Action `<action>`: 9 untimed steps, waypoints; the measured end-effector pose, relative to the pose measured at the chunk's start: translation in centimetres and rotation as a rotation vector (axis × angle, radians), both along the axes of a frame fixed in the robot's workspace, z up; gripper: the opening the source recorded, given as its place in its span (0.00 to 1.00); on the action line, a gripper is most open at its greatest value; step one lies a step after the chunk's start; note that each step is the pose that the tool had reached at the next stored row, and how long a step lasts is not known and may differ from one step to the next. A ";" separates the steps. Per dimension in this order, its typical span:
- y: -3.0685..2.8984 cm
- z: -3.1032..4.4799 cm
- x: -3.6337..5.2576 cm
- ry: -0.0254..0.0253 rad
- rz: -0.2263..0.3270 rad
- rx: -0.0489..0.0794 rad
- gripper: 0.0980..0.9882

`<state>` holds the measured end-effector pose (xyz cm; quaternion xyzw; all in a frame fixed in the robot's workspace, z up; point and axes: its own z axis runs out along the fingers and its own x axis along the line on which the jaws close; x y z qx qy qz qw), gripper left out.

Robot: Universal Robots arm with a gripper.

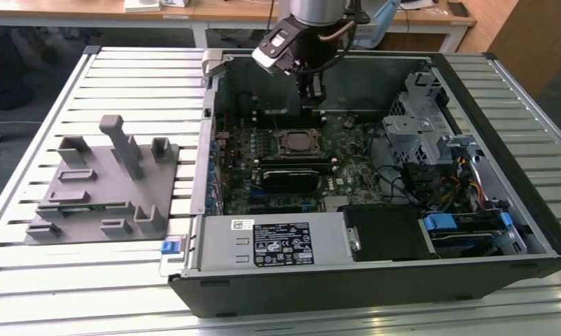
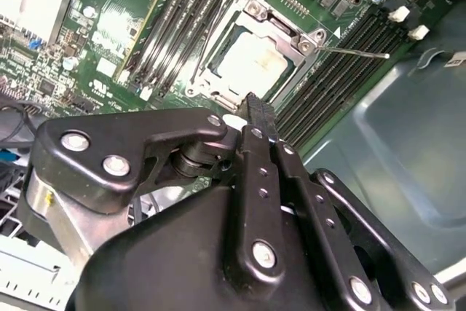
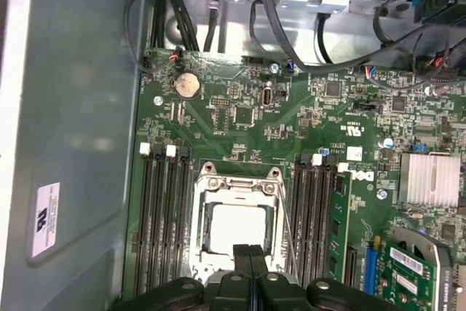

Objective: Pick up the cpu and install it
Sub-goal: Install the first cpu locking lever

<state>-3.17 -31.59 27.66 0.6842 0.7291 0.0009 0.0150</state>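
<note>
The cpu lies flat inside the silver socket frame on the green motherboard, pale and square, and it also shows in the second wrist view as the cpu and in the exterior view as the cpu. My gripper hangs just above the board at the socket's edge, its two black fingers pressed together with nothing between them. The exterior view has my gripper inside the open case, behind the socket. In the second wrist view my gripper points at the frame's rim.
The open computer case holds memory slots on both sides of the socket, a thin metal lever, cables and a drive cage. A grey plastic tray with upright posts sits at the exterior view's left.
</note>
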 end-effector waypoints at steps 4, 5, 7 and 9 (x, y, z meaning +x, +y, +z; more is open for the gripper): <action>0.00 0.14 0.00 -0.0004 0.045 0.000 0.01; 0.00 0.15 0.00 -0.0003 0.063 0.000 0.01; 0.00 0.14 0.00 -0.0004 0.099 0.000 0.01; 0.00 0.15 0.00 -0.0003 0.137 0.000 0.01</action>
